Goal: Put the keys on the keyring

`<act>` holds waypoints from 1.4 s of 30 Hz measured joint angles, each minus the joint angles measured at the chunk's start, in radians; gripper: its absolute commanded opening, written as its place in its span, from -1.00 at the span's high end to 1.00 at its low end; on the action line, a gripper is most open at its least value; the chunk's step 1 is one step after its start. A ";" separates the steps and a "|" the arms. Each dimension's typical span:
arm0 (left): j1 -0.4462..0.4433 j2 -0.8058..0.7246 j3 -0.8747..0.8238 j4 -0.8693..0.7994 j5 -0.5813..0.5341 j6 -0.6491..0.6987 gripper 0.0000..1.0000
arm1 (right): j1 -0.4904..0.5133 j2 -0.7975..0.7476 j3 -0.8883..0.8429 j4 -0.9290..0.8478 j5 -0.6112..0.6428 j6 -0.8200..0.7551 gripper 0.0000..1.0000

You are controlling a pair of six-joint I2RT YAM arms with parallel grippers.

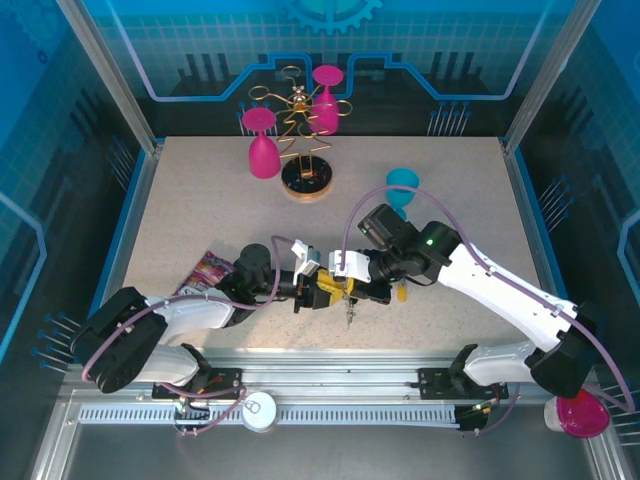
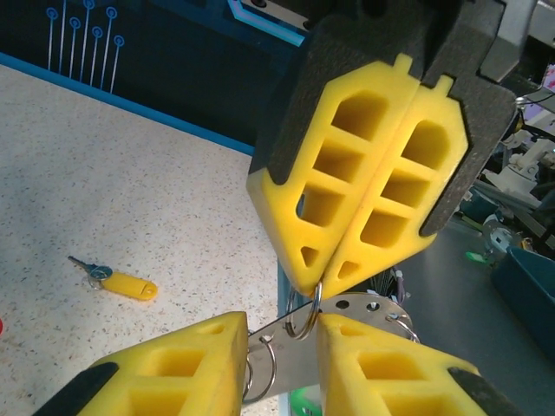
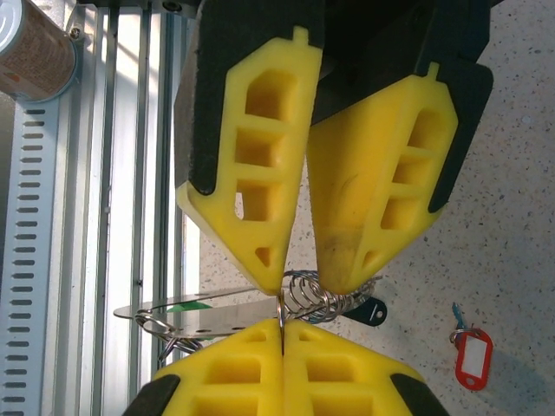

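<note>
The keyring (image 1: 347, 303), a flat grey metal plate (image 2: 294, 363) with small rings and a green tag (image 3: 186, 306), hangs above the table's front part between both grippers. My left gripper (image 1: 314, 291) has its fingers (image 2: 186, 368) part open at the plate. My right gripper (image 3: 283, 325) is shut on one small ring (image 2: 316, 310) at the plate's end, and it meets the left gripper tip to tip. The yellow key (image 2: 128, 285) lies on the table (image 1: 401, 293) just beyond the right gripper. A red key (image 3: 473, 357) also lies on the table.
A purple snack packet (image 1: 205, 270) lies by the left arm. A stand with pink cups (image 1: 300, 125) is at the back, with a blue cup (image 1: 403, 183) to its right. A pink cup (image 1: 578, 415) sits off the table's front right. The metal rail (image 1: 330, 375) runs along the front edge.
</note>
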 measured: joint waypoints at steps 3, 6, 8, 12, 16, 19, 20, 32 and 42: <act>0.000 0.011 0.000 0.012 0.009 -0.006 0.53 | 0.000 0.006 0.007 0.005 -0.003 0.000 1.00; 0.000 0.018 0.000 0.022 0.019 -0.006 0.64 | 0.000 0.008 0.010 0.011 -0.003 0.001 1.00; 0.000 0.019 0.000 0.031 0.025 -0.006 0.77 | 0.003 0.008 0.010 0.014 -0.003 0.002 1.00; 0.000 0.019 -0.001 0.043 0.040 -0.006 0.88 | 0.004 0.014 0.021 0.015 -0.002 0.010 1.00; 0.000 0.019 -0.002 0.046 0.047 -0.007 0.96 | 0.004 0.014 0.022 0.016 -0.003 0.020 1.00; 0.000 0.019 -0.002 0.046 0.047 -0.006 0.95 | 0.004 0.014 0.022 0.016 -0.008 0.028 1.00; 0.000 0.019 -0.002 0.047 0.047 -0.006 0.92 | 0.004 0.014 0.022 0.016 -0.010 0.031 1.00; 0.000 0.006 -0.007 0.051 0.047 -0.002 0.90 | 0.005 0.021 0.023 0.027 -0.041 0.067 1.00; 0.003 -0.048 -0.039 0.065 0.002 0.032 1.00 | -0.045 -0.064 -0.050 0.175 -0.063 0.167 0.33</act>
